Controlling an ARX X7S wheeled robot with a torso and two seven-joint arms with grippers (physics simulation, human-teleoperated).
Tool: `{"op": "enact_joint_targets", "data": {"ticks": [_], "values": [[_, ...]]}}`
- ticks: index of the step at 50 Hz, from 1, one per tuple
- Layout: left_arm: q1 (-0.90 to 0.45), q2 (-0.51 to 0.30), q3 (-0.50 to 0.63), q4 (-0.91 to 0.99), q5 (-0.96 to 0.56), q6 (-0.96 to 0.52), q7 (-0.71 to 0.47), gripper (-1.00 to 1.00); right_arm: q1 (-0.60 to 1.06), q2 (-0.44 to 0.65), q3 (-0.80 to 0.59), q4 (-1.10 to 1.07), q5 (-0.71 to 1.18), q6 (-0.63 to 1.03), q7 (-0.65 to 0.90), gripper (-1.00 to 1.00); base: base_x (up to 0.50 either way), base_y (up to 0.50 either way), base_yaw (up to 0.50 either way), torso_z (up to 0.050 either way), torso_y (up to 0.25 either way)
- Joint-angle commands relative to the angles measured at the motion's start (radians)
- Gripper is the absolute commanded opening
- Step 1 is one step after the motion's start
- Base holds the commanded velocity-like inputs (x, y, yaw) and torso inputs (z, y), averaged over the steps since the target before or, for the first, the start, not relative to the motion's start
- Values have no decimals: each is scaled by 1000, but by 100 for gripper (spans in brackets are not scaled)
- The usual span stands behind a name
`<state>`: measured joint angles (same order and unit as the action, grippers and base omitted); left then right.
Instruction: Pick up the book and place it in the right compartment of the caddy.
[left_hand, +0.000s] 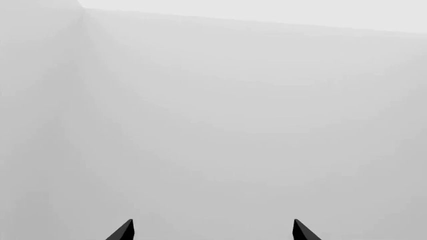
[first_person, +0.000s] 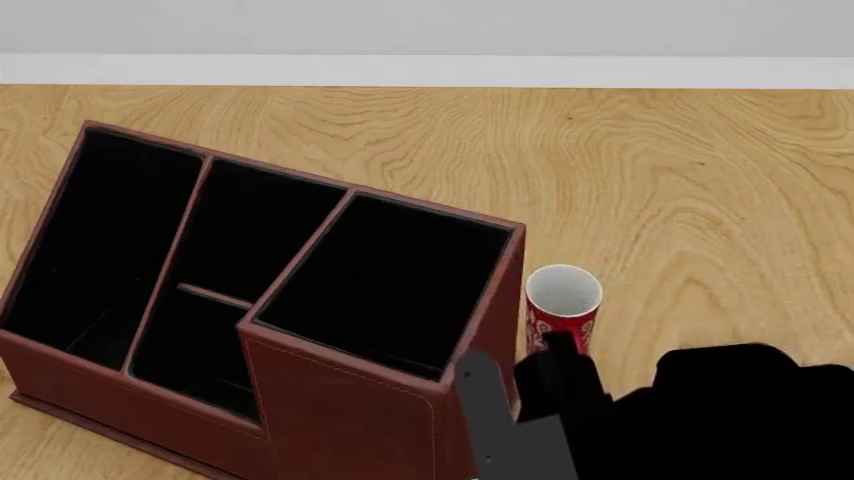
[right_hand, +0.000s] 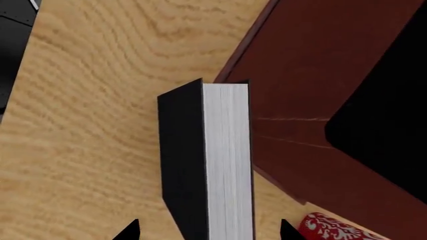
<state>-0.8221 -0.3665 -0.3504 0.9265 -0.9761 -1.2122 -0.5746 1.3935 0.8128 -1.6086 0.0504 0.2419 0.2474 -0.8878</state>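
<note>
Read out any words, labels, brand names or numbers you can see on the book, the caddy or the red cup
No readable text anywhere.
Book: plain black cover and white page edges, no title showing.
Caddy: bare reddish-brown surface with stitching only.
Red cup: white ornamental pattern, seen closer in the right wrist view; no letters can be made out.

The caddy is a big reddish-brown, leather-look box with stitched edges and black-lined sections, sitting at an angle on the wooden table. Its right compartment is the wide rectangular one behind the taller front wall, and it stands empty. The book, black-covered with white page edges showing, stands upright just outside the caddy's brown outer wall, close beside its corner.
</note>
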Motion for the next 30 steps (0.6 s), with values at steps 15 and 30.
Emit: {"op": "enact_joint_targets", "data": {"ticks": [15, 30], "values": [[21, -17, 9, -5, -9, 27, -14, 100, -37, -35, -15, 74, -24, -8, 24, 100, 0, 0, 0, 0, 0], [35, -25, 13, -8, -13, 44, -20, 100, -60, -50, -18, 93, -21, 7, 38, 100, 0, 0, 0, 0, 0]]}}
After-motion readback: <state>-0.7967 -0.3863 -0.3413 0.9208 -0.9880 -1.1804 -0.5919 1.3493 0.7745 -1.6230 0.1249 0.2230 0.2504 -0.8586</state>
